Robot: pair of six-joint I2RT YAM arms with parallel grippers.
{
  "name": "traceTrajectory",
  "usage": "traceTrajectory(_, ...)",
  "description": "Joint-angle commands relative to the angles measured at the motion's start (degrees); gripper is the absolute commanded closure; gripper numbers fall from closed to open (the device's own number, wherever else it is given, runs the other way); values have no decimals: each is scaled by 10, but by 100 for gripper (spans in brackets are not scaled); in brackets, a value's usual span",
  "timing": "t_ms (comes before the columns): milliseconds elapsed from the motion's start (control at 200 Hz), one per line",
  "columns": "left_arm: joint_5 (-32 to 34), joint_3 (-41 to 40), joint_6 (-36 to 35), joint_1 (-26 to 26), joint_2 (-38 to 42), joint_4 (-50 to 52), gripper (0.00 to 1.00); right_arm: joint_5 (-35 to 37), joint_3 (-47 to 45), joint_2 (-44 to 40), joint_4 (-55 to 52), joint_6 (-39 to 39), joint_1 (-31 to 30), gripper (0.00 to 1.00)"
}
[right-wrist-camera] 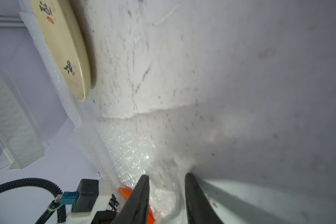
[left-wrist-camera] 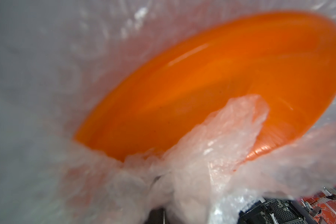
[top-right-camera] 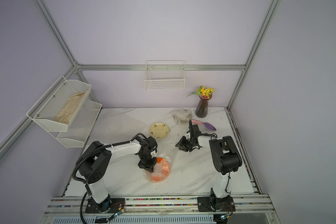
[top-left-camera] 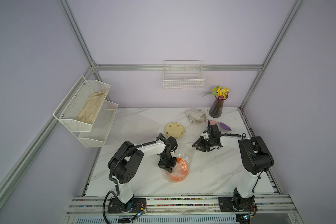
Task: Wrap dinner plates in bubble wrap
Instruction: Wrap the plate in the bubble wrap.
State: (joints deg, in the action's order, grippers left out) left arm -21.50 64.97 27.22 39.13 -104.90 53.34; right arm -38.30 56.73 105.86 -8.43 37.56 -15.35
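An orange plate (top-left-camera: pixel 179 169) (left-wrist-camera: pixel 202 77) lies at the table's middle front, half covered by crinkled bubble wrap (top-left-camera: pixel 182 155) (left-wrist-camera: pixel 211 155). My left gripper (top-left-camera: pixel 169 169) points down at the plate's left edge, shut on a bunched fold of that wrap. My right gripper (top-left-camera: pixel 195 145) (right-wrist-camera: pixel 167 176) hovers open at the wrap's far right corner, with wrap (right-wrist-camera: pixel 128 151) lying beyond its fingers. A cream plate with small dark marks (top-left-camera: pixel 174 130) (right-wrist-camera: pixel 62 48) sits bare behind the arms. At the back lies a crumpled wrapped bundle (top-left-camera: pixel 196 115).
A second flat bubble wrap sheet (top-left-camera: pixel 132 124) covers the table's back left. A purple vase of flowers (top-left-camera: pixel 217 108) and a pink-and-purple trowel (top-left-camera: pixel 221 125) stand at the back right. White mesh shelves (top-left-camera: pixel 85 108) hold a beige cloth on the left wall; a wire basket (top-left-camera: pixel 183 81) hangs behind.
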Motion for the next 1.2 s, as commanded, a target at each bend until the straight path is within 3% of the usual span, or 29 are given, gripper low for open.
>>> traceTrajectory(0,108,-28,-13,-2,-25,-7,94,25,16,14,-1,-7,5,84)
traceTrajectory(160,134,-9,-20,-3,-31,-8,96,18,13,-36,-37,-19,3,99)
traceTrajectory(295,146,22,-29,-9,-54,-22,98,-24,-4,-106,-72,-23,-21,100)
traceTrajectory(425,129,36,-29,-18,-63,-37,99,-58,-6,-136,-107,-10,-103,100)
traceTrajectory(525,120,35,-30,-25,-59,-49,100,-70,-20,-143,-76,39,-182,100)
traceTrajectory(645,117,32,-30,-34,-54,-52,100,-80,-43,-123,-9,98,-257,100)
traceTrajectory(805,115,22,-23,-36,-40,-61,100,-111,-36,-53,-1,100,-323,100)
traceTrajectory(965,107,33,-7,-35,-7,-57,100,-100,-23,9,-69,74,-331,100)
traceTrajectory(1190,89,71,27,-36,91,13,89,-69,-22,38,-103,66,-331,100)
